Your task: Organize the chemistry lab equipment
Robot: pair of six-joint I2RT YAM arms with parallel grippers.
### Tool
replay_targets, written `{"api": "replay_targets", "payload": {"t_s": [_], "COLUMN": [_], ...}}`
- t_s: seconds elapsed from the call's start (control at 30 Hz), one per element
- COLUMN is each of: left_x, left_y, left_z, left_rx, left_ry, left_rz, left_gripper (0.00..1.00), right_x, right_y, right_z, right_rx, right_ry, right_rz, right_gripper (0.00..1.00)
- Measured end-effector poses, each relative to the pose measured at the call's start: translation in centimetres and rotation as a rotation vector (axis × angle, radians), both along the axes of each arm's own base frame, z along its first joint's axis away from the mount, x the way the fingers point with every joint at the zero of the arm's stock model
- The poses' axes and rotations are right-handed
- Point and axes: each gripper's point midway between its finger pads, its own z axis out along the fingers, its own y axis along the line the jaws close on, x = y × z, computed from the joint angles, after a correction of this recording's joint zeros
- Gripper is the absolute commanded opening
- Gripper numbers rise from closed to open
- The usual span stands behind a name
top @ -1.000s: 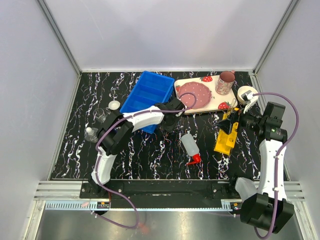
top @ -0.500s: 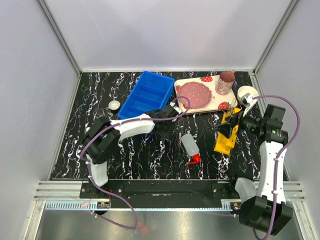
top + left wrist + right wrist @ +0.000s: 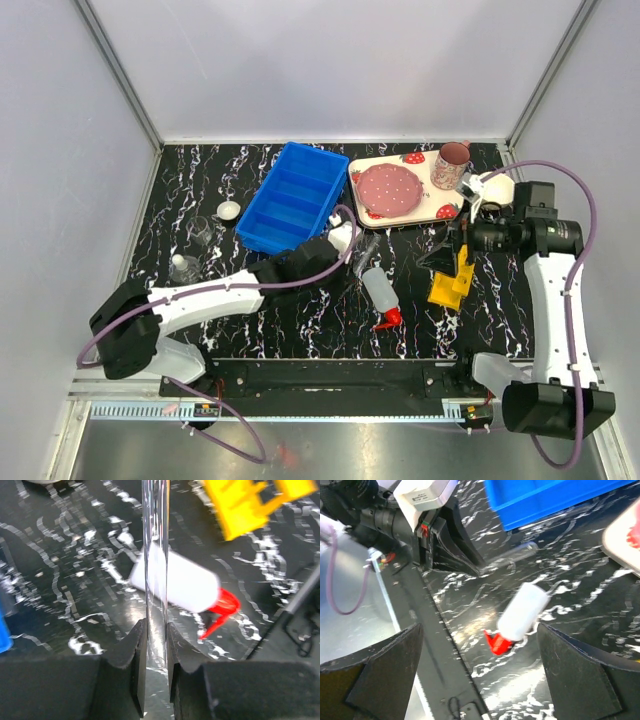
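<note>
My left gripper (image 3: 345, 250) is shut on a thin clear tube (image 3: 155, 555), which stands up between the fingers (image 3: 125, 655). The tube also shows in the right wrist view (image 3: 516, 554). The translucent squeeze bottle (image 3: 377, 290) with red nozzle (image 3: 388, 319) lies on the table just right of the left gripper (image 3: 155, 637). The yellow holed rack (image 3: 452, 281) lies right of the bottle. My right gripper (image 3: 440, 259) hovers at the rack's left end, wide open and empty (image 3: 480, 680), facing the bottle (image 3: 522, 611). Small beakers (image 3: 203, 232) and a tiny white dish (image 3: 229, 210) sit at the left.
A blue divided bin (image 3: 290, 195) stands at the back middle. A strawberry-print tray (image 3: 432, 200) with a pink mug (image 3: 452, 165) is at the back right, with a cream bowl (image 3: 497, 186) beside it. The table's front rail (image 3: 415, 625) runs close to the bottle.
My left arm has swung its elbow out to the left and low, carrying the tube toward the bottle. My right wrist has turned leftward over the rack.
</note>
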Motion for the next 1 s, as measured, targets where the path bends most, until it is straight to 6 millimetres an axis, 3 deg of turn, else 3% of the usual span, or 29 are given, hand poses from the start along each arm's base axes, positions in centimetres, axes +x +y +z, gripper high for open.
{"api": "replay_targets", "payload": {"t_s": [0.17,0.33,0.87,1.0], "left_x": [-3.8,-5.8,-6.6,-6.8], "left_y": [-3.8,-5.3,-6.6,-7.1], "left_z": [3.5,4.5,6.0,6.3], "left_rx": [-0.150,-0.200,-0.241,-0.247], "left_ry": [-0.045,-0.050,-0.061,-0.063], "left_rz": [-0.117,-0.169,-0.194,-0.202], "left_gripper": [0.13,0.13,0.13,0.13], "right_x": [-1.1,0.1,1.2,1.1], "right_y": [2.6,2.7,3.3,3.9], "right_z": [-0.2,-1.5,-4.2,-4.7], "right_rx": [0.046,0.075,0.081,0.079], "right_ry": [0.151,0.308,0.524,0.568], "right_rz": [0.050,0.004,-0.053,-0.033], "right_gripper": [0.99,0.97,0.68,0.51]}}
